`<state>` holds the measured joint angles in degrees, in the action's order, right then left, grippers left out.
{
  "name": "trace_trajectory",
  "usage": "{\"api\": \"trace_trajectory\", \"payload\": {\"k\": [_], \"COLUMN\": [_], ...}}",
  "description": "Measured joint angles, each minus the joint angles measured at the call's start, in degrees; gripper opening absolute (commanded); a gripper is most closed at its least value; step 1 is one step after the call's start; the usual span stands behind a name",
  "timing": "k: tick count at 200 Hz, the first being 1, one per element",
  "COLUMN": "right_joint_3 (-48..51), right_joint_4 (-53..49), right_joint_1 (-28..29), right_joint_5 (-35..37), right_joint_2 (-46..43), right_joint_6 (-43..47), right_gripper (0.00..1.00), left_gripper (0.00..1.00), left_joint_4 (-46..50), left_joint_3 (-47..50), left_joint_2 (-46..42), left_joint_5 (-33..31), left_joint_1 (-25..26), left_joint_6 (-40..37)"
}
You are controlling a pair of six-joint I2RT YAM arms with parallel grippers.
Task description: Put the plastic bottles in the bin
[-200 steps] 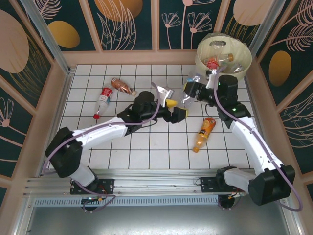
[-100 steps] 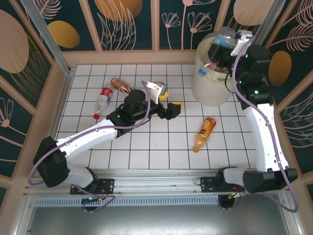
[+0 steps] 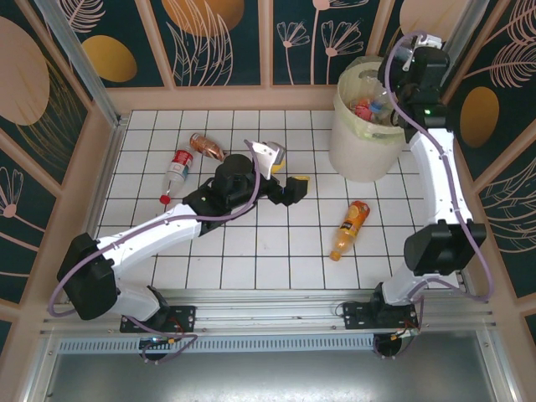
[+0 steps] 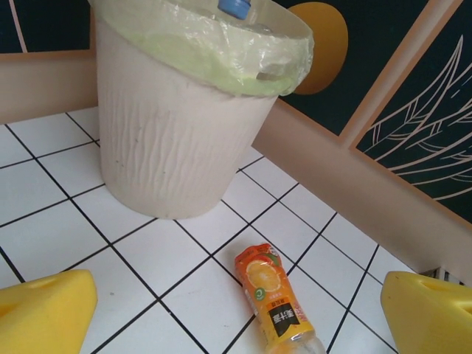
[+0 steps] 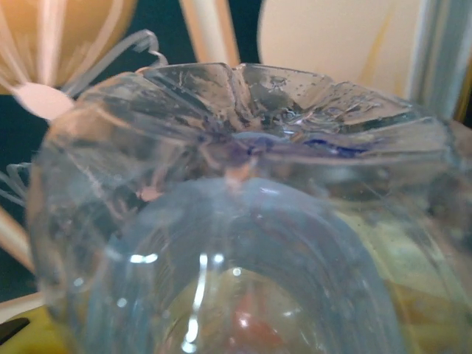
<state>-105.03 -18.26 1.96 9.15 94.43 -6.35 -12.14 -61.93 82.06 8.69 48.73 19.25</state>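
The bin (image 3: 356,149) stands at the back right, with several bottles (image 3: 365,109) inside it. My right gripper (image 3: 392,79) hangs over its mouth, shut on a clear bottle (image 5: 236,184) whose body hides the fingers. That bottle's blue cap (image 4: 237,7) pokes above the lined rim. An orange juice bottle (image 3: 350,226) lies on the tiles in front of the bin (image 4: 169,133). My left gripper (image 3: 289,172) hovers mid-table, open and holding nothing, its yellow pads (image 4: 44,313) higher than the orange juice bottle (image 4: 276,302) lying ahead. A red-labelled bottle (image 3: 176,170) and an amber bottle (image 3: 209,148) lie at the left.
A raised wooden border (image 3: 251,99) and patterned panels enclose the white tiled floor (image 3: 251,243). The bin sits close to the back right corner. The left arm (image 3: 167,226) stretches diagonally across the tiles' left half.
My right arm carried the clear bottle from mid-table up to the bin's mouth and brought it down towards the rim. My left gripper pulled back slightly left and has barely moved since.
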Motion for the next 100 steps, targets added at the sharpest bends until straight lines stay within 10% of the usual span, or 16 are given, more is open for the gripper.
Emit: {"api": "trace_trajectory", "payload": {"k": [100], "right_joint_3": [9.8], "right_joint_4": [23.7], "right_joint_1": [0.4], "right_joint_5": [11.5], "right_joint_2": [6.1], "right_joint_6": [16.2], "right_gripper": [0.59], "left_gripper": [0.99], "left_joint_4": [0.4], "left_joint_3": [-0.9], "left_joint_2": [2.6], "left_joint_5": [0.2], "left_joint_1": [0.0], "left_joint_6": [0.0]}}
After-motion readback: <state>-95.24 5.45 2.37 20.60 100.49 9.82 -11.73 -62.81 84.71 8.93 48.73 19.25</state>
